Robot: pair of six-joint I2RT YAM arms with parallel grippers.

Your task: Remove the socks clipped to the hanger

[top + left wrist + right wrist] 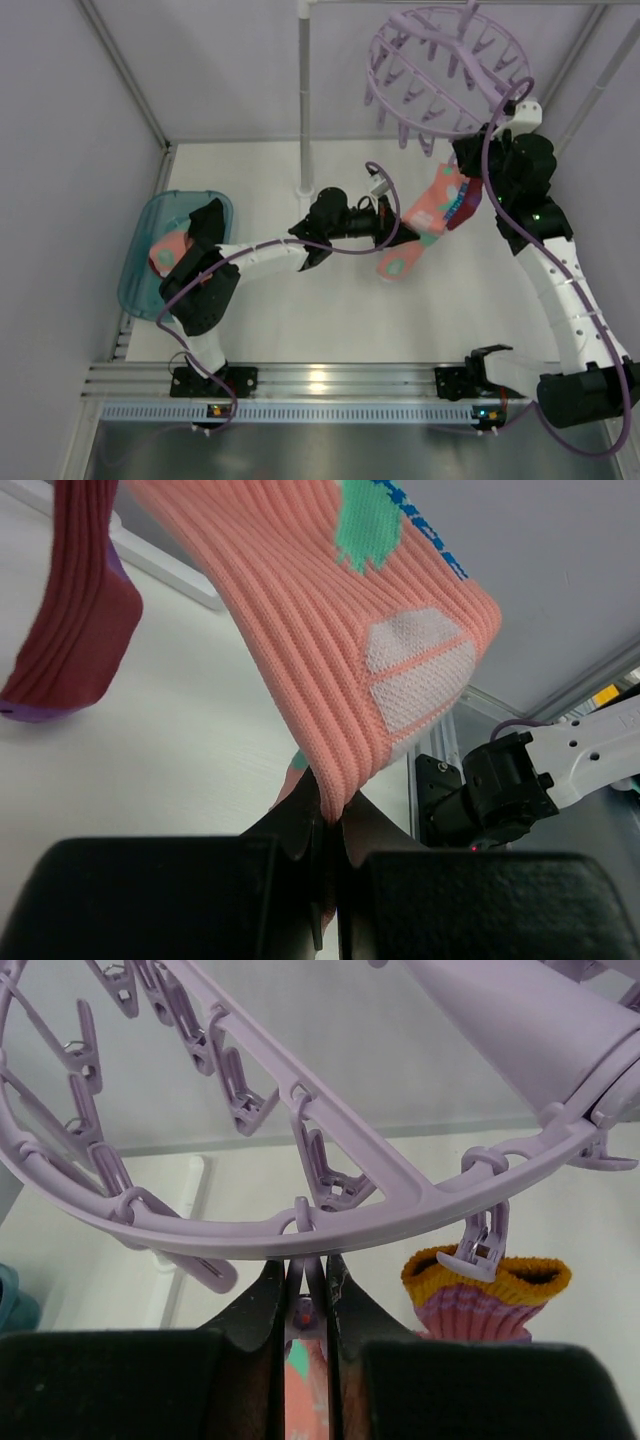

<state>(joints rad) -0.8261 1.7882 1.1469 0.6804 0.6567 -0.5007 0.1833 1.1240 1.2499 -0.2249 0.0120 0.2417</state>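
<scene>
Left wrist: left claw (325, 845) pinches sock (330, 630) edge, right claw (305, 1278) a peg (303, 1315).

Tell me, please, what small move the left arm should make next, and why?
Probably draw the left gripper downward: it pinches the ribbed salmon-pink sock about halfway down, while the right gripper squeezes the lilac plastic peg seemingly holding its top.

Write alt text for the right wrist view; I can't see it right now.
The right hand pinches a lilac peg hanging from the hanger ring, with a salmon sock showing below it. To the right, a second peg holds an orange-cuffed sock; the other pegs in view hang empty.
</scene>
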